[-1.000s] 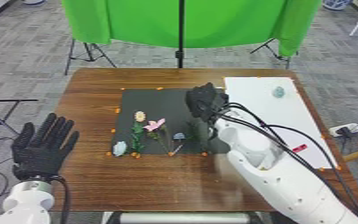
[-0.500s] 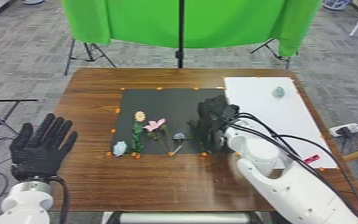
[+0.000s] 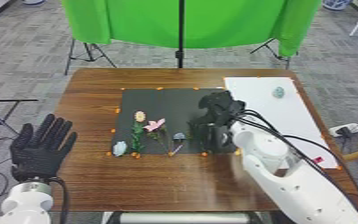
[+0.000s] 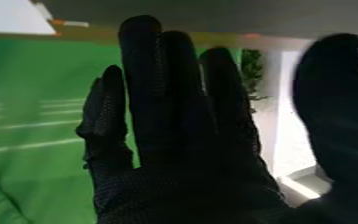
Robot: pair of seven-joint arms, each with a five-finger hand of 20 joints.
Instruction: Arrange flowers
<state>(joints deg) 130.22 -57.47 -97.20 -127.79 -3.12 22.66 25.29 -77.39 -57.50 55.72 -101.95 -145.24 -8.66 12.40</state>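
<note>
A green cloth (image 3: 193, 25) hangs behind the brown wooden counter (image 3: 95, 185), over a grey floor; at the far left, from where I stand, the left hand (image 3: 42, 150) lies palm and fingers spread wide, holding nothing; next comes the dark mat (image 3: 171, 100), with a pale blue piece (image 3: 119, 148) near its near left corner; just beside it is a pale yellow flower (image 3: 140, 116) on a leafy green stem (image 3: 137, 137), then a pink flower (image 3: 155, 125), then a small grey-blue flower (image 3: 179, 136); the right hand (image 3: 218, 107) is over the mat's right part, fingers straight and thumb well apart, with some green leaves (image 4: 252, 70) seen between them in the right wrist view; farther right, a white sheet (image 3: 255, 92) bears a pale green piece (image 3: 278, 92) toward its far end and a small red piece (image 3: 318, 160) toward its near end.
</note>
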